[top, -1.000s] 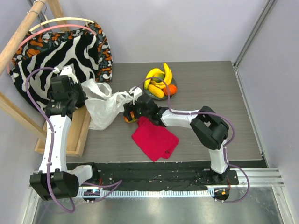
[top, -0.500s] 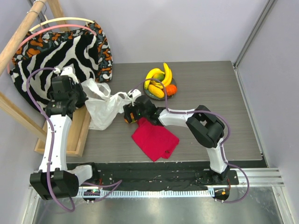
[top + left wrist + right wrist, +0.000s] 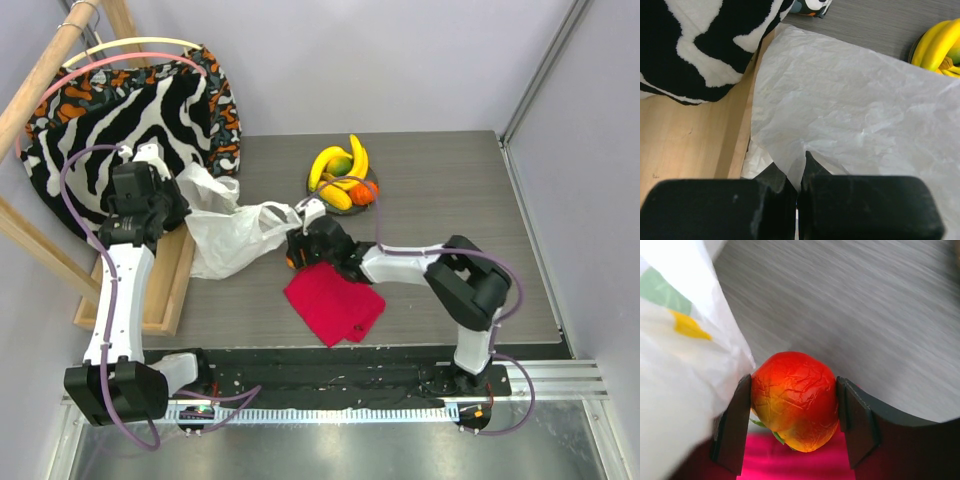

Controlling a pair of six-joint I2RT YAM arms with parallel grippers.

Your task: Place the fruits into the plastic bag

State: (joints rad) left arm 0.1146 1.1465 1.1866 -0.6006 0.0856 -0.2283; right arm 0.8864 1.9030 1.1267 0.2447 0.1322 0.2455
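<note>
**Item: red-orange fruit (image 3: pixel 795 400).** Round, crinkled skin, a green leaf tip showing under it. It sits between the two fingers of the right gripper (image 3: pixel 795 412), which press on it from either side, so it reads as grasped. It is at mid-table, over the far edge of the red cloth (image 3: pixel 333 303).

**Item: plastic bag (image 3: pixel 235 232).** Thin, white and crumpled, lying left of centre. Its long axis runs left to right, from the left gripper (image 3: pixel 799 167) towards the right one. The left gripper is clenched on a fold of the film at the bag's left end, beside the zebra-striped fabric (image 3: pixel 130 110).

**Relation governing the coming move.** The bag lies directly left of the held fruit, and its film brushes the right gripper's left finger. The right arm is the nearer one and already carries the fruit. I judge that a short travel leftward into the bag is needed. Whether the bag's mouth gapes towards the fruit cannot be told.

**Item: remaining fruits.** These are yellow bananas (image 3: pixel 340 165) with smaller orange and green pieces, heaped at the far centre of the table, close to the bag's right end.

**Markings.** The bag carries a yellow slice and green leaf print. No lettering or brand is legible anywhere.
</note>
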